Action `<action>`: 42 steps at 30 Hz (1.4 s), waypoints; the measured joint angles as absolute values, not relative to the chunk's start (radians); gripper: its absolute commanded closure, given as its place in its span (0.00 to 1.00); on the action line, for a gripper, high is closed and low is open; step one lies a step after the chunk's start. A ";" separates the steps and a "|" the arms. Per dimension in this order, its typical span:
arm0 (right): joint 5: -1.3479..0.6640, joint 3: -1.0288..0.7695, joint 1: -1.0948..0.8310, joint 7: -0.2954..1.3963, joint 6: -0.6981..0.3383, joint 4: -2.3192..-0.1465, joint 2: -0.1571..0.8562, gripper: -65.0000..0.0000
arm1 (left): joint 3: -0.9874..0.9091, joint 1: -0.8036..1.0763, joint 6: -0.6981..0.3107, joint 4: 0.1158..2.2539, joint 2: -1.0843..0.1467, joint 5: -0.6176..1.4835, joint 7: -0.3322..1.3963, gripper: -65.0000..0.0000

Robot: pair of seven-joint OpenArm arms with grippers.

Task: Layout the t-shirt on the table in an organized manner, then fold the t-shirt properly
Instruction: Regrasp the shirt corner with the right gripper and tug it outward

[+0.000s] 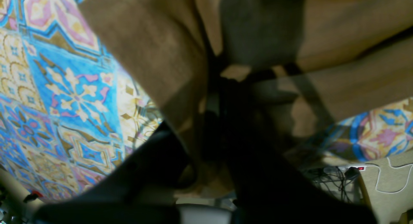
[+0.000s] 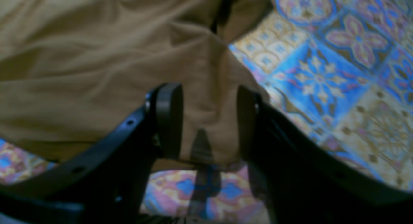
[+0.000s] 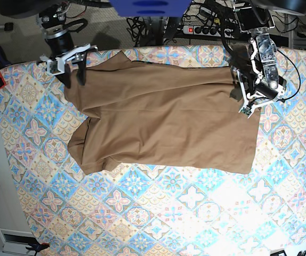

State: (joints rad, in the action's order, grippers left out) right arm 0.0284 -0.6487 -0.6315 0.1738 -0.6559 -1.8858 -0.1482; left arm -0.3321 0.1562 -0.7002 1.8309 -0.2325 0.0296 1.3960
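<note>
- The t-shirt (image 3: 169,125) lies spread on the upper half of the table (image 3: 158,213), mostly flat, with rumples and a bunched sleeve toward the base view's left edge
- It looks light, soft and limp: it should drape and crease wherever lifted, and slide easily over the cloth, so it wants two holds at once, at corners or along a hem, kept taut between them
- Its long axis runs left to right across the base view; the straight edge at that view's right looks like the hem, and the sleeves sit at the left
- Left gripper (image 3: 247,96) is clamped together on the shirt's right-hand edge, with fabric draped around it in its wrist view
- Right gripper (image 2: 209,121) stands apart, its pads (image 2: 169,121) open well above a corner of fabric
</note>
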 measured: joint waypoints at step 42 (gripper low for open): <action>0.037 -0.709 -0.568 0.178 -0.690 -1.685 -0.150 0.64 | -0.331 0.158 -0.700 1.831 -0.233 0.030 1.396 1.00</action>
